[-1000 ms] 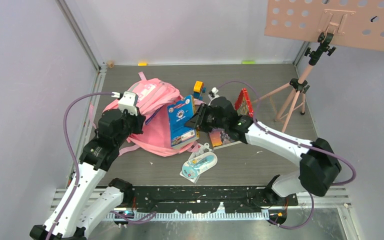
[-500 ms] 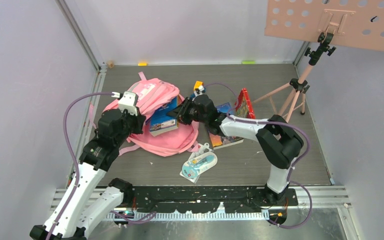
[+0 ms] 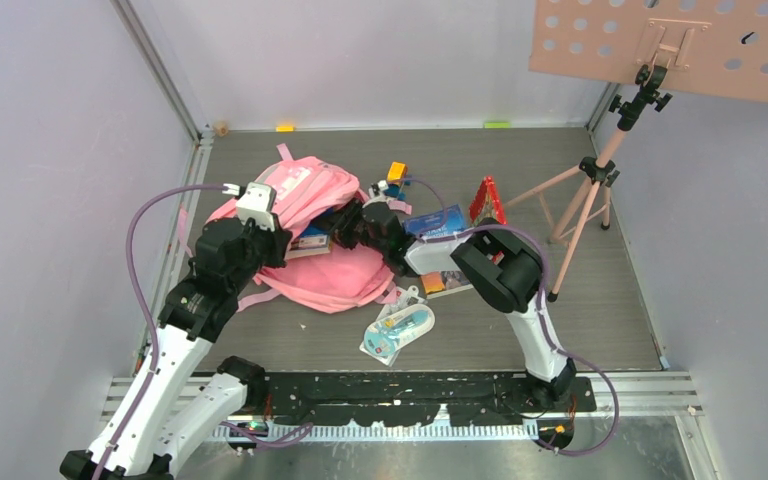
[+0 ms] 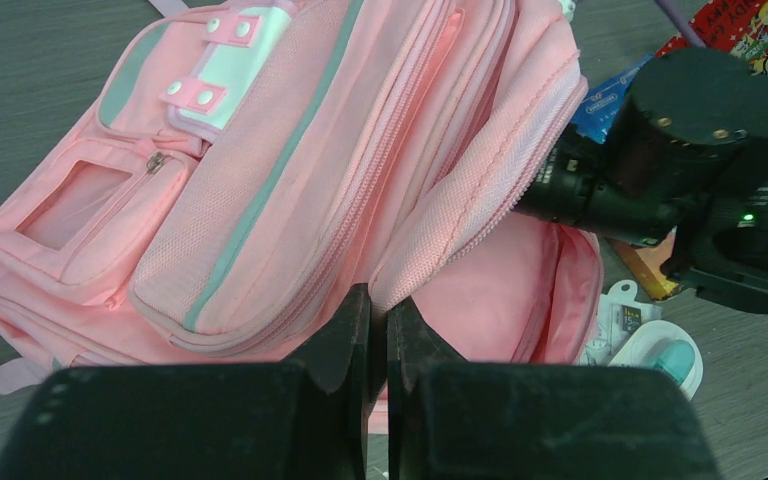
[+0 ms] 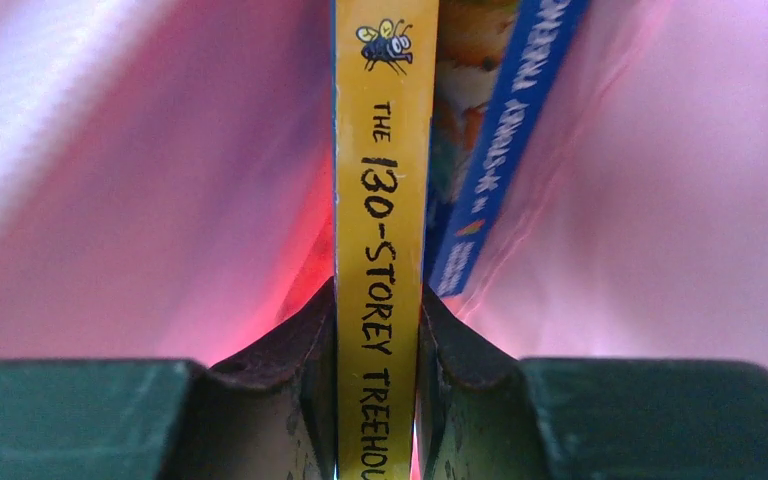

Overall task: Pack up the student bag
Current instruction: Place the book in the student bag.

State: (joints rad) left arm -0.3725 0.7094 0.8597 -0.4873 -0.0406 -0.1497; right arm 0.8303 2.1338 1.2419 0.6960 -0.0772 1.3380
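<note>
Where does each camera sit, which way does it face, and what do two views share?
Top external: above and behind the bases, looking down at the table; both arms show, at the student bag.
Left wrist: on the left arm, facing the bag; its left tool pinches the opening's edge.
Right wrist: inside the bag, facing along a yellow-spined book clamped in the right tool.
Shared: top and left wrist both show the bag and the right arm.

I see the bag [image 4: 290, 150] as soft matt woven cloth, the book [image 5: 380, 250] spine as glossy card, the table [image 3: 460, 150] as matt wood-grain.
</note>
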